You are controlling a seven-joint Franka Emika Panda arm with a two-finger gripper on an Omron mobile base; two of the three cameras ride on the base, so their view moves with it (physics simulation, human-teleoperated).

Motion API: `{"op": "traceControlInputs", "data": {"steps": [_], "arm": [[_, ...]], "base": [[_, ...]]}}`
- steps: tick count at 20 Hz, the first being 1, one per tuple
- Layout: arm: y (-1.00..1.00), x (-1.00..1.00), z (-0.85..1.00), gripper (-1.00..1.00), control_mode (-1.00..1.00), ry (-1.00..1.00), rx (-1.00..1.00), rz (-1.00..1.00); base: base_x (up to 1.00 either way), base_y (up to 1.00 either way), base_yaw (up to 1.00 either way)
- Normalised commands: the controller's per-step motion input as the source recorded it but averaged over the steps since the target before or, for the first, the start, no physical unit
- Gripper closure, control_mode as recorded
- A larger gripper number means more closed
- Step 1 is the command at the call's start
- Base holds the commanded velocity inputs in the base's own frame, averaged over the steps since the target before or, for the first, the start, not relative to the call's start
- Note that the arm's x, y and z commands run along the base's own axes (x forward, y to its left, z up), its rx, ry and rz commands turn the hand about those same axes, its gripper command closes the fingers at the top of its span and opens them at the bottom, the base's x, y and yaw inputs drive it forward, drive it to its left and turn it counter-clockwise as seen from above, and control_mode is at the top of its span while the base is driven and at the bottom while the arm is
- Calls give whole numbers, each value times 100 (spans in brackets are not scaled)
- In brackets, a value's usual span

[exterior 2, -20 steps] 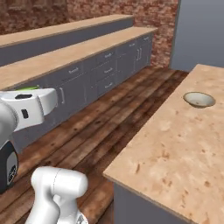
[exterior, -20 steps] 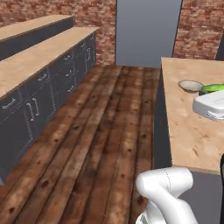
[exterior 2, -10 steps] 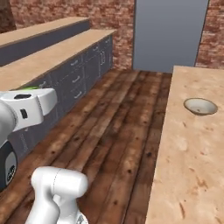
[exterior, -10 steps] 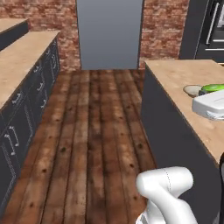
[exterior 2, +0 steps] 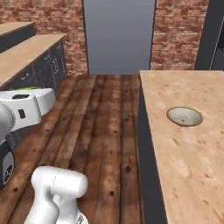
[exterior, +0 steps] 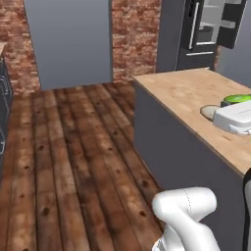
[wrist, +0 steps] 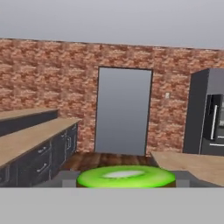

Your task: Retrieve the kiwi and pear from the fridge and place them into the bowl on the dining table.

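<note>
Brick wall (exterior 2: 39, 11) and plank floor (exterior 2: 105, 122) frame the room. In the right base view, going left to right, the wall counter (exterior 2: 26, 57) runs at ten o'clock, the grey door (exterior 2: 119, 37) stands at twelve, and the dining table (exterior 2: 183, 175) fills the side from three down to five. The bowl (exterior 2: 184, 116) sits on it at three o'clock, near the table's long edge, with nothing in it. In the hand view the fridge (wrist: 208, 113) stands at three o'clock, well apart from me.

My gripper (wrist: 126, 181) is part-closed, its two fingers either side of a green fruit (wrist: 126, 175) at six o'clock in the hand view. The fruit is bright green with a pale centre. I cannot tell for sure whether it is the kiwi or the pear. In the left base view it shows at three o'clock above my white hand, in line with the table and bowl behind it but still out over the floor.

The step, as I judge it, is still the carry to the table, towards the bowl. To do the drop well after that, I should centre the fruit over the pale inside, not the rim. I should come down low before I let go so it does not bounce or roll out, then open fully and lift straight up clear of the rim.
</note>
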Motion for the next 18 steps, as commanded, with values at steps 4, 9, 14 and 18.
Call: {"op": "traceControlInputs", "data": {"steps": [4,9,14,18], "arm": [[0,0,0,100,100,0,0,0],[0,0,0,100,100,0,0,0],[0,0,0,100,100,0,0,0],[0,0,0,100,100,0,0,0]], "base": [[100,1,-45],[94,-4,-37],[79,-13,-29],[19,-43,-21]]}}
